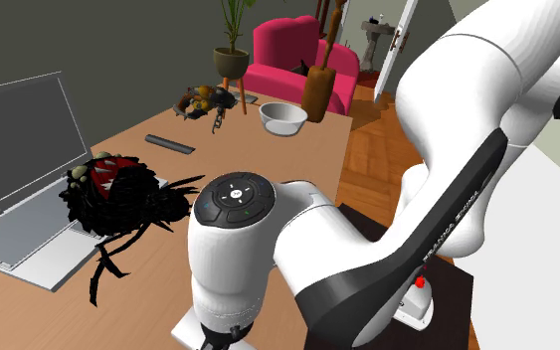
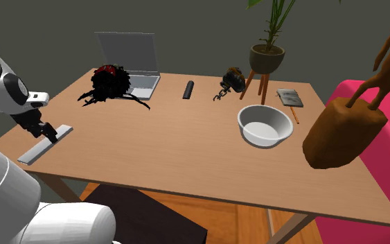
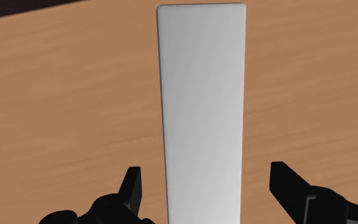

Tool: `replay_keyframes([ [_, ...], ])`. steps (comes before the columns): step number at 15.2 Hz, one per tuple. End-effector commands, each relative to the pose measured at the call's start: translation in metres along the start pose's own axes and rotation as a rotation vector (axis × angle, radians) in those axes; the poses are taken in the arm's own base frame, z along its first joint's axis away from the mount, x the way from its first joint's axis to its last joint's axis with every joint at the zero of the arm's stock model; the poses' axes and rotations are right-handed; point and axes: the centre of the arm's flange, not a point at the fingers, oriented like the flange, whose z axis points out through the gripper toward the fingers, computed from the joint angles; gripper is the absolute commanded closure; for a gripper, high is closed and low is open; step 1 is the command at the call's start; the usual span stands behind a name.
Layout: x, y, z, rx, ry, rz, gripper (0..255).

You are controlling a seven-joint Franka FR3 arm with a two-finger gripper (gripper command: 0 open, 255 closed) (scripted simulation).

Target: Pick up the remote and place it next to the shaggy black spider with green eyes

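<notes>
pre-grasp | fingers (image 3: pixel 131 188) released, straddling grey remote (image 3: pixel 201 95) across its narrow width, ready to clamp | spider (image 2: pixel 110 83) at 1 o'clock in second exterior view

The remote (image 3: pixel 203 95) is a plain pale grey slab, long and narrow, with no buttons drawn on it. It lies flat on the wooden desk (image 2: pixel 186 152) near one corner, slanted to the desk's edge. It runs lengthwise between the spread fingers of my gripper (image 3: pixel 209 184), neither of them touching it. The spider (image 2: pixel 110 83) is a shaggy black heap with a red patch on top and thin legs splayed over the desk. It sits against the open laptop (image 2: pixel 126 52), apart from the remote.
</notes>
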Motion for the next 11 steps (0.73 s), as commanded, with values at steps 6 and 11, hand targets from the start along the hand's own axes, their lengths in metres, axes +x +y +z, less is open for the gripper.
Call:
replay_keyframes([
  [6,-0.001,0.000,-0.043,0.000,-0.001,0.000,0],
  [11,-0.001,0.000,-0.043,0.000,0.000,0.000,0],
])
